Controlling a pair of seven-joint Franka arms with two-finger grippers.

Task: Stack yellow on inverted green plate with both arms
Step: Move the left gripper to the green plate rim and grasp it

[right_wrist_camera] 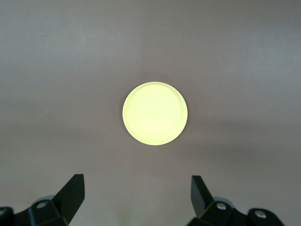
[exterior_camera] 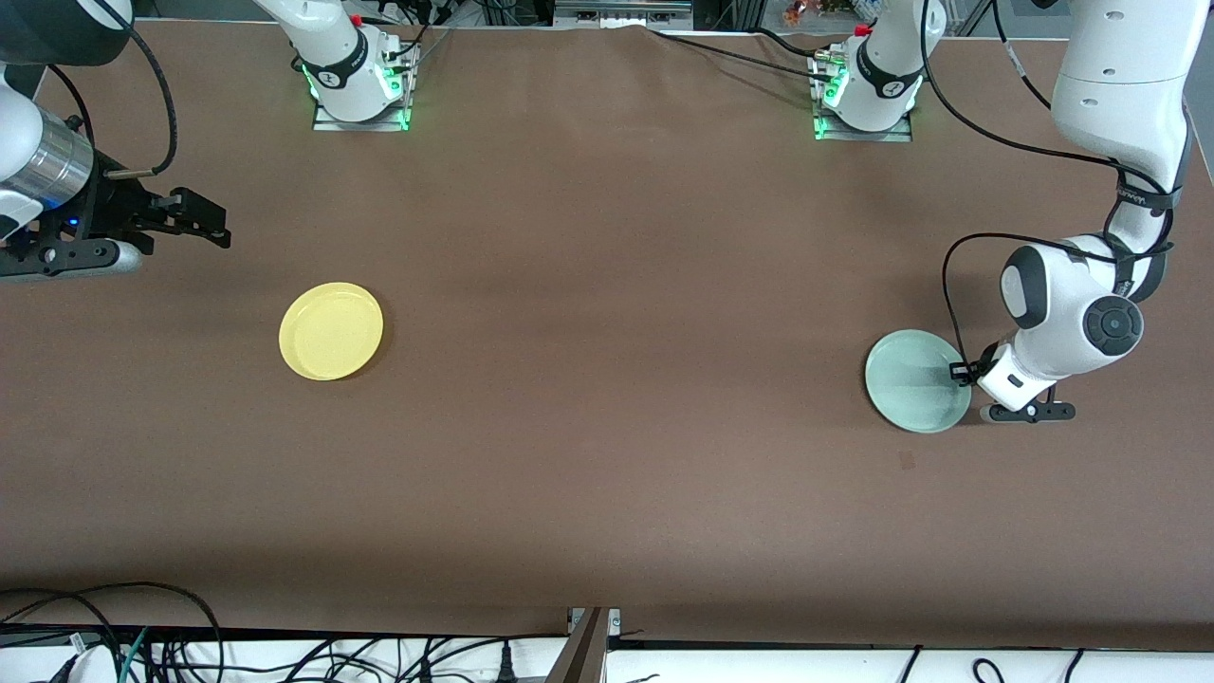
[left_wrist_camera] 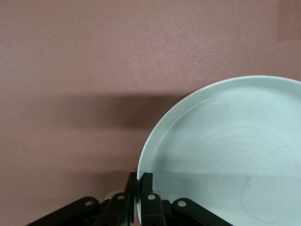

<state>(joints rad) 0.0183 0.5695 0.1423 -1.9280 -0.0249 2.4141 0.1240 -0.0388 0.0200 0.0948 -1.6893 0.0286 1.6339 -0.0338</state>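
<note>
Now the left gripper (left_wrist_camera: 139, 200) is pinching the green plate (exterior_camera: 912, 378) by its rim at the left arm's end of the table (exterior_camera: 607, 379). It looks light, stiff and slick, so the rim is the hold. The right gripper (right_wrist_camera: 137, 190) is hanging spread wide over the table, with yellow (exterior_camera: 331, 330) lying flat near it.

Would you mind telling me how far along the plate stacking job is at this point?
Early stage; nothing is stacked. In hand: the left gripper has closed on the rim of the green plate, which is still flat on the table, not yet inverted. The right gripper hangs open above the table, looking down on the yellow plate, which lies untouched toward the right arm's end. Left: flip green, then place yellow on it.
</note>
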